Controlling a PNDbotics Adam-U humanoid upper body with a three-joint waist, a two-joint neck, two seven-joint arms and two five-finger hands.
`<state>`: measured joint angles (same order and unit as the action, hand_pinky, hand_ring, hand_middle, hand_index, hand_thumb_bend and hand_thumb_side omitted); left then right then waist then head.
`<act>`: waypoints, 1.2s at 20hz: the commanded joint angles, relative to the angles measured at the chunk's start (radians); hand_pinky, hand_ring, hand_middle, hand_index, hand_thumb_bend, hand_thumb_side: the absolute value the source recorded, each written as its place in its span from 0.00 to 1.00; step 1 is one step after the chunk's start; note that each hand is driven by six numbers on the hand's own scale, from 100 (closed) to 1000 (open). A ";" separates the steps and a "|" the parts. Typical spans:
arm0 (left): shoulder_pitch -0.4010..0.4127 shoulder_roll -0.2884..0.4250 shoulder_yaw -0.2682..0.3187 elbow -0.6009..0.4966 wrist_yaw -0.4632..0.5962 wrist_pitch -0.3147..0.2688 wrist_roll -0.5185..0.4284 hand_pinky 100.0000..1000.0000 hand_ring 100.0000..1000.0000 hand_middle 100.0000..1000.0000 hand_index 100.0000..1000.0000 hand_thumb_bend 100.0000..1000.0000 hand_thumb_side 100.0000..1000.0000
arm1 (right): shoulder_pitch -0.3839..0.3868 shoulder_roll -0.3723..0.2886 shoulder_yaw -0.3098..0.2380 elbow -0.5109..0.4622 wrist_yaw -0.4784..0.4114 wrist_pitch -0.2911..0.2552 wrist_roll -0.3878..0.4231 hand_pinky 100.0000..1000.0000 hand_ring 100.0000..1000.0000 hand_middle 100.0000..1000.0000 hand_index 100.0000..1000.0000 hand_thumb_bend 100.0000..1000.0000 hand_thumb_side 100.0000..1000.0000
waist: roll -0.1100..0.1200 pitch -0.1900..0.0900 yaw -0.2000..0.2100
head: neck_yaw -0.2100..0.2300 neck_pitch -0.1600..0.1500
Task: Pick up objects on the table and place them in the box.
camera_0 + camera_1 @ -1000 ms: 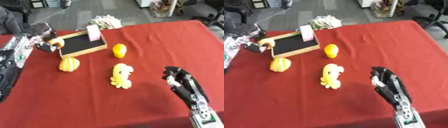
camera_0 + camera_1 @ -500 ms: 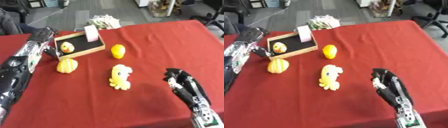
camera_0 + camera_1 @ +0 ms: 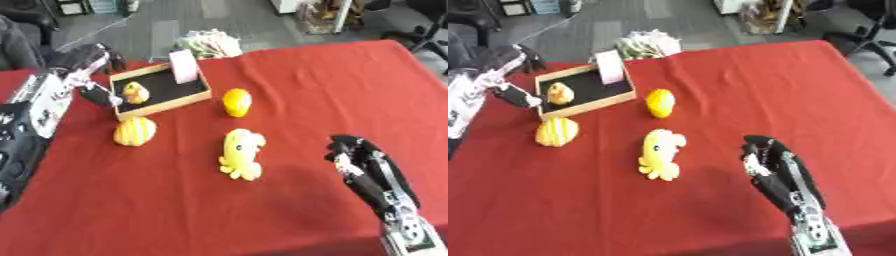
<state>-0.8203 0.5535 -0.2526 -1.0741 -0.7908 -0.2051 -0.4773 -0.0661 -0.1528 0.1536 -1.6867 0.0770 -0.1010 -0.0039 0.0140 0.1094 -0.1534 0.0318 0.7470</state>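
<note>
Left eye view — red tablecloth (image 3: 332, 90) (perhaps felt)

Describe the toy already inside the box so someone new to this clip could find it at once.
Start at the shallow wooden box at the far left of the red table. The small yellow-orange toy sits on its dark floor at the left end. The three other yellow toys all lie outside on the cloth.

No writing, label, brand or number can be read anywhere; the pale pink card (image 3: 184, 66) standing upright in the shallow black wooden-rimmed box (image 3: 166, 103), at about eleven o'clock on the red tablecloth (image 3: 315, 90), shows a blank face, and the robot's arms carry no legible markings
</note>
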 commanded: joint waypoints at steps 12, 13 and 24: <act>0.016 0.002 -0.095 -0.024 -0.084 -0.038 -0.200 0.74 0.59 0.56 0.72 0.40 0.00 | -0.005 -0.008 -0.008 -0.008 0.001 0.004 -0.010 0.69 0.58 0.57 0.72 0.00 0.35 | 0.010 -0.002 -0.005 | -0.005 0.004; 0.017 -0.006 -0.092 -0.013 -0.103 -0.033 -0.174 0.74 0.59 0.56 0.72 0.40 0.00 | -0.005 -0.007 -0.007 -0.008 0.001 0.004 -0.010 0.69 0.58 0.57 0.72 0.00 0.35 | 0.010 -0.002 -0.006 | -0.005 0.004; 0.033 -0.064 -0.093 0.063 -0.184 -0.026 0.033 0.68 0.50 0.46 0.63 0.29 0.00 | -0.009 -0.005 -0.005 -0.008 0.002 0.008 -0.008 0.69 0.58 0.57 0.71 0.00 0.35 | 0.006 0.001 -0.006 | -0.002 0.002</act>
<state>-0.7754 0.4818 -0.3485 -1.0116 -0.9678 -0.2296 -0.4595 -0.0644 -0.1529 0.1536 -1.6837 0.0773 -0.0952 -0.0104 0.0159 0.1094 -0.1592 0.0281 0.7489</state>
